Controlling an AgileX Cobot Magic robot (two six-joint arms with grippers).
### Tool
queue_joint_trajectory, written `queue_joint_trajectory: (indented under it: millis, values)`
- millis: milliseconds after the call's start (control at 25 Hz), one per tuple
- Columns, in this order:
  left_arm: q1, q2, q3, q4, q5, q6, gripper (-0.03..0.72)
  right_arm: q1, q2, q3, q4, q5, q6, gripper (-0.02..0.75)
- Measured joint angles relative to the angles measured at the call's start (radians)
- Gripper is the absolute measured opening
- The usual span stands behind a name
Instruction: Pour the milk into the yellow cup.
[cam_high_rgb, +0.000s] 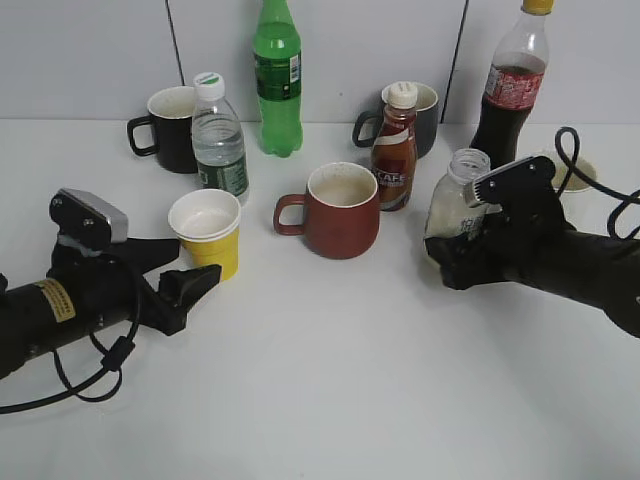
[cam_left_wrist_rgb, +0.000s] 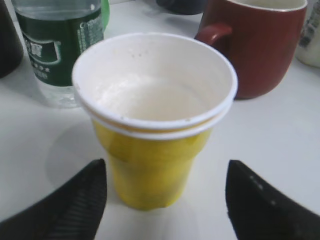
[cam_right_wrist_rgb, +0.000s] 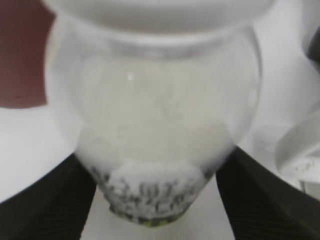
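The yellow cup (cam_high_rgb: 210, 240) stands upright at the left of the table, its white inside showing a pale residue. In the left wrist view the yellow cup (cam_left_wrist_rgb: 150, 170) fills the middle. My left gripper (cam_high_rgb: 187, 268) is open just in front of it, with its fingers (cam_left_wrist_rgb: 166, 172) wide on either side of the cup's base and not touching it. The milk bottle (cam_high_rgb: 455, 195) stands upright at the right, capless and partly filled with white liquid. My right gripper (cam_high_rgb: 450, 255) is open around its lower body. In the right wrist view the bottle (cam_right_wrist_rgb: 155, 125) sits between the two fingers (cam_right_wrist_rgb: 155, 200).
A brown-red mug (cam_high_rgb: 340, 210) stands between cup and milk. Behind are a coffee bottle (cam_high_rgb: 395, 150), a water bottle (cam_high_rgb: 220, 140), a green bottle (cam_high_rgb: 278, 80), a cola bottle (cam_high_rgb: 510, 90), a black mug (cam_high_rgb: 170, 125) and a dark mug (cam_high_rgb: 425, 115).
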Motion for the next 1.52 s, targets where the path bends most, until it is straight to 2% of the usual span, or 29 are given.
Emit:
queue_joint_trajectory:
  millis: [200, 360, 440, 520, 560, 760, 880, 920, 960, 1040, 1200, 1400, 1520]
  values:
    - [0.000, -0.014, 0.000, 0.000, 0.055, -0.010, 0.562, 0.000, -0.061, 0.044, 0.003, 0.048, 0.055, 0.558]
    - [0.000, -0.072, 0.001, 0.000, 0.178, -0.062, 0.562, 0.001, -0.147, 0.070, 0.004, 0.199, 0.101, 0.559]
    - [0.000, -0.144, 0.001, 0.000, 0.267, -0.136, 0.562, 0.001, -0.187, 0.072, 0.004, 0.291, 0.131, 0.559]
    - [0.000, -0.154, 0.001, 0.000, 0.279, -0.147, 0.562, 0.001, -0.225, 0.072, 0.001, 0.358, 0.184, 0.559]
    - [0.000, -0.239, 0.001, -0.012, 0.411, -0.228, 0.562, 0.001, -0.240, 0.072, -0.009, 0.392, 0.221, 0.559]
    - [0.000, -0.378, 0.001, -0.094, 0.685, -0.280, 0.562, 0.030, -0.341, 0.072, -0.155, 0.561, 0.452, 0.540]
    - [-0.008, -0.519, -0.005, -0.210, 0.943, -0.288, 0.562, 0.105, -0.417, 0.073, -0.188, 0.708, 0.498, 0.529]
    - [-0.016, -0.570, -0.017, -0.234, 1.062, -0.289, 0.562, 0.138, -0.447, 0.073, -0.189, 0.759, 0.502, 0.525]
    - [-0.019, -0.585, -0.022, -0.238, 1.098, -0.289, 0.562, 0.171, -0.473, 0.073, -0.184, 0.822, 0.504, 0.524]
    - [-0.045, -0.685, -0.062, -0.260, 1.344, -0.289, 0.562, 0.222, -0.541, 0.073, -0.182, 0.936, 0.506, 0.523]
    - [-0.103, -0.879, -0.164, -0.266, 1.702, -0.289, 0.562, 0.256, -0.701, 0.072, -0.108, 1.134, 0.451, 0.523]
    - [-0.160, -1.095, -0.233, -0.267, 1.949, -0.285, 0.562, 0.257, -0.944, 0.071, 0.092, 1.358, 0.212, 0.522]
    - [-0.180, -1.290, -0.237, -0.270, 2.129, -0.233, 0.562, 0.257, -1.106, 0.070, 0.189, 1.506, 0.084, 0.522]
